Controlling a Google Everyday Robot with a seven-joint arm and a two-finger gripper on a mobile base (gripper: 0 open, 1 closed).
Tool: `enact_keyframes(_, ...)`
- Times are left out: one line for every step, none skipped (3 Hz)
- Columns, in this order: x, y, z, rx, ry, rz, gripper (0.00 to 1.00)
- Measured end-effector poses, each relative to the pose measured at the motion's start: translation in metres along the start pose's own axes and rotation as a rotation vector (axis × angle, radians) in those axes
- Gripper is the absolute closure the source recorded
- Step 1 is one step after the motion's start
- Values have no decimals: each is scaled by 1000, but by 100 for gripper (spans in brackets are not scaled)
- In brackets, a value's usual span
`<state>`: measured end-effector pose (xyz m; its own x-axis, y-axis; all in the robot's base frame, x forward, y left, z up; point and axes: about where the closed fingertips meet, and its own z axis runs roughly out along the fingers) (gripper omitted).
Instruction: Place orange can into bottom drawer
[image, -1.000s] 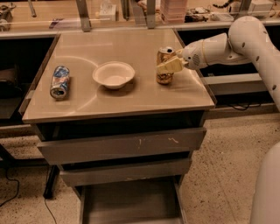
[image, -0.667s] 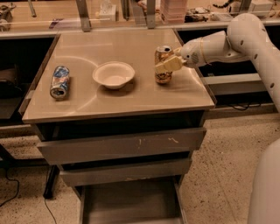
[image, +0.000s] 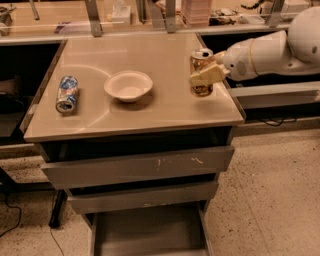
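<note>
The orange can (image: 201, 64) is held just above the tan tabletop (image: 150, 112), near its right edge, to the right of the bowl. My gripper (image: 205, 76) reaches in from the right and is shut on the can's middle. One pale finger (image: 204, 78) crosses the can's front; the other is hidden behind it. The can's base looks just above the tabletop. The bottom drawer (image: 150, 231) is pulled open below the table front, and its flat grey floor is bare.
A white bowl (image: 128, 85) sits mid-table. A crushed blue-and-white can (image: 66, 93) lies at the left. Two upper drawers (image: 140, 167) with scratched grey fronts sit above the open one. My white arm (image: 272, 50) spans the right side. A shelf with clutter runs along the back.
The can and the gripper holding it have shifted a little to the right, toward the table's right edge. The bowl and the blue can have not moved.
</note>
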<state>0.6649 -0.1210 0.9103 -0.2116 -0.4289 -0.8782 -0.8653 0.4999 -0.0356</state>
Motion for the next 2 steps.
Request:
enact_keyframes(13, 38, -27, 53, 16, 51, 100)
enact_keyframes(41, 92, -42, 64, 62, 114, 100)
